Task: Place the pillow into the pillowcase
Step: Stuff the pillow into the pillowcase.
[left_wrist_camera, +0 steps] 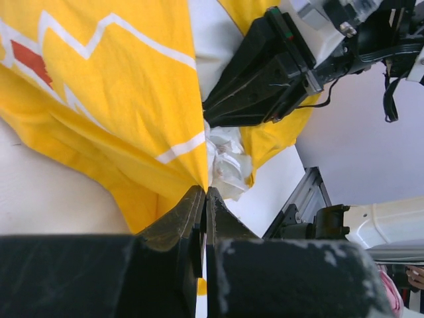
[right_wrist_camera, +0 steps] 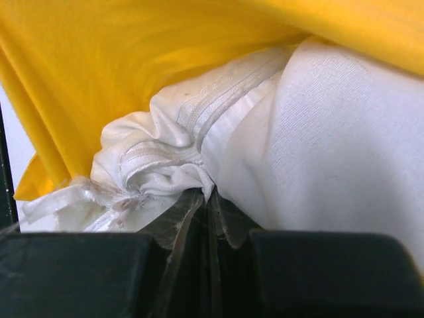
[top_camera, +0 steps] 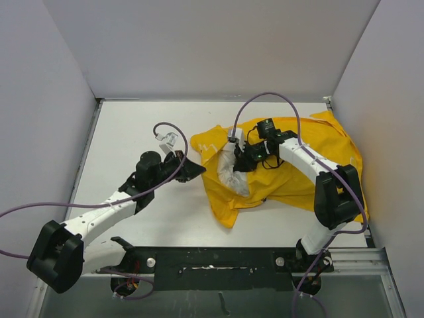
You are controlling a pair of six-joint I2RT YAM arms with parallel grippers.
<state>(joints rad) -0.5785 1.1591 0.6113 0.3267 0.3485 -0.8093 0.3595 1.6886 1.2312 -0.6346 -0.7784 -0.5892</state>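
Observation:
The yellow pillowcase lies crumpled right of the table's middle. The white pillow sticks out of its left side, partly covered by yellow cloth. My left gripper is shut on the pillowcase's left edge; in the left wrist view the jaws pinch a fold of the yellow pillowcase with the pillow just beyond. My right gripper reaches over the pillowcase and is shut on the pillow. In the right wrist view its jaws clamp a bunched seam of the pillow under the pillowcase.
White walls enclose the table on three sides. A black mounting rail runs along the near edge between the arm bases. Purple cables loop above both arms. The pillowcase's far corner lies near the right wall.

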